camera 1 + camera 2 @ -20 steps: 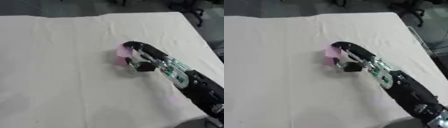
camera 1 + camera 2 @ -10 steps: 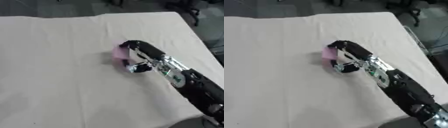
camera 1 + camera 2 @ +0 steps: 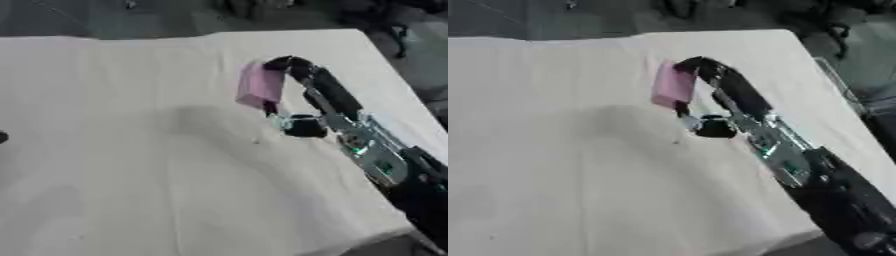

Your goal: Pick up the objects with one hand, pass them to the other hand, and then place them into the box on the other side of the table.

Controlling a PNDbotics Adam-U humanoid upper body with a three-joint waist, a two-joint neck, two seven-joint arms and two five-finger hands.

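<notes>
A pink block (image 3: pixel 259 86) hangs above the white-clothed table (image 3: pixel 131 150), a soft shadow under it. My right hand (image 3: pixel 308 95) comes in from the lower right, its fingers curled over the block's top edge and its thumb under it, so the block is pinched and lifted. The left hand shows in neither view, and no box is in sight.
The table's far edge runs along the top and its right edge slants down the right side. Dark floor and chair legs (image 3: pixel 389 30) lie beyond the far right corner. A small dark shape (image 3: pixel 3 136) sits at the left edge.
My right hand has raised the pink block off the cloth and carried it a little toward the far side; a shadow now shows beneath it. The camera view has barely shifted.
</notes>
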